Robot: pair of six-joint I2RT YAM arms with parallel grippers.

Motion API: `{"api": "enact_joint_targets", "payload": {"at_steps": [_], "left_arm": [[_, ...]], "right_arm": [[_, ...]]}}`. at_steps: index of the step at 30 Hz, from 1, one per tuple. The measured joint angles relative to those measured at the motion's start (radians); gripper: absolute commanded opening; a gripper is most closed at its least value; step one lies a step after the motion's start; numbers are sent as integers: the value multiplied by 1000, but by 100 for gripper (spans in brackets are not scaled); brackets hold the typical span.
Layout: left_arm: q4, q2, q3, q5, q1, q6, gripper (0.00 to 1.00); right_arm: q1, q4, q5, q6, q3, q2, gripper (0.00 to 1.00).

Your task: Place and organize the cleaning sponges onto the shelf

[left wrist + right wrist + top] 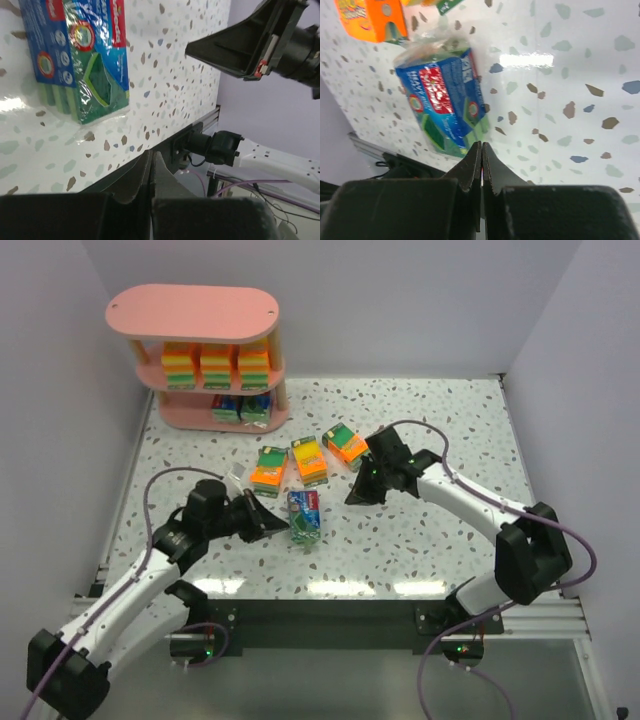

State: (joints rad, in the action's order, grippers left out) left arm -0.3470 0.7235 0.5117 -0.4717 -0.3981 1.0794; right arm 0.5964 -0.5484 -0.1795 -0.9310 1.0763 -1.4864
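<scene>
Blue-green plastic-wrapped sponge pack [304, 514]: loose on the speckled white tabletop [420, 540], between the left gripper [151, 156] and the right gripper [481, 148], each with its fingers pressed together and empty. Three orange wrapped sponge packs [309, 461] lie just beyond. Pink three-tier oval shelf [190, 310], far left, holds shelved orange packs [215, 366] above shelved blue-green packs [243, 407]. Step judged: fetching the next pack, which requires spreading one gripper's fingers first.

Looking down from high over the whole table [430, 540]. Close and low from each wrist, both facing the blue pack [445, 100], mid-frame overhead.
</scene>
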Motion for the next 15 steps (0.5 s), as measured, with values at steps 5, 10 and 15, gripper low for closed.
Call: {"api": "enact_joint_targets", "payload": {"at_steps": [5,10,15], "left_arm": [[42,122,2,178,-253,92,0],[29,124,9,352,-344,178,0],[-23,109,36,488,-420,257,0]], "right_arm": [[6,-21,-6,114,-29,-70,0],[50,2,-42,177,-84,-169,0],[130,102,-88,187,-85,-248,0]]}}
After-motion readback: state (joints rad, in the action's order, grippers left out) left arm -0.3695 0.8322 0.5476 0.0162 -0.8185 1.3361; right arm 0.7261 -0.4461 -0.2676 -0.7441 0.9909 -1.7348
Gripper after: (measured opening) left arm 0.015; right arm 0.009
